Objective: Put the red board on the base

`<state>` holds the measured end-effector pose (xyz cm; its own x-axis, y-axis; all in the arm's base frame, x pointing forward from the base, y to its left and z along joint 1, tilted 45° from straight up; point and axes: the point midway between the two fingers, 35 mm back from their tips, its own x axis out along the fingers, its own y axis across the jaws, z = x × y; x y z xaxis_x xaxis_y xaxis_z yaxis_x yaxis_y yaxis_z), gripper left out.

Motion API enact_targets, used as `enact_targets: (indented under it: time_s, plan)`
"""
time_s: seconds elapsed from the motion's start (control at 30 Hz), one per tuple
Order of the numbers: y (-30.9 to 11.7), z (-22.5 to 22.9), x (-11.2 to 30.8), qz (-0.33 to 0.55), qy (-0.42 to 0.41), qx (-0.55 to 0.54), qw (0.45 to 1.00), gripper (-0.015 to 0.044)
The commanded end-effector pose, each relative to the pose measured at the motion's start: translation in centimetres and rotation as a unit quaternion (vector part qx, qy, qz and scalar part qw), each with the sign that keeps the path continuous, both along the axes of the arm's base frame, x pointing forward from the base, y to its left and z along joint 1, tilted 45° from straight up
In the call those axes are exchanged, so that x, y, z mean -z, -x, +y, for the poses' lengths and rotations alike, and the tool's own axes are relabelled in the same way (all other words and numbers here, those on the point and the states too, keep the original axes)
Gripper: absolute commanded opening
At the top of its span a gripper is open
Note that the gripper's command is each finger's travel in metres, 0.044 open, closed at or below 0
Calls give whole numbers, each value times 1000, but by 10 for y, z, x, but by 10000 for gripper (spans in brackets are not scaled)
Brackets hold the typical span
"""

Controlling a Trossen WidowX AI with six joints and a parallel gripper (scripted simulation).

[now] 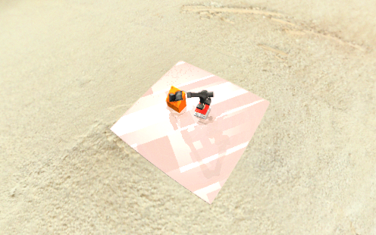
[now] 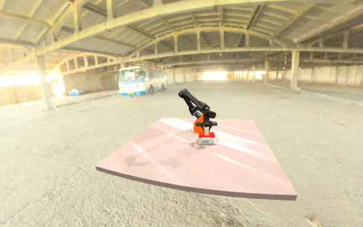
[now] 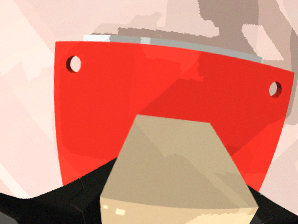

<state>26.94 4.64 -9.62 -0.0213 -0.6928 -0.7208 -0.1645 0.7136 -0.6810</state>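
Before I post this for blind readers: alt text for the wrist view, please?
A red board with two visible corner holes fills the middle, above a grey base mostly hidden beneath it; a tan handle covers the board's lower centre.

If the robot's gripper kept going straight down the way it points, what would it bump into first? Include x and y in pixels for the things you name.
The gripper point(image 2: 206, 133) already grips the red board point(image 2: 206, 135) point(image 3: 165, 95), so the board would probably meet the grey base point(image 2: 207, 140) first. I can't tell how close they are.
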Motion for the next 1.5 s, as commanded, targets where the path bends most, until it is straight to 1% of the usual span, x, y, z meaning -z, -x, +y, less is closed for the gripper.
enact_targets:
  time_s: [0.0, 1.47]
  plan:
    - [1, -3, 3, 2, 2, -3, 1000, 0]
    - [0, -18, 17, 2, 0, -2, 1000, 0]
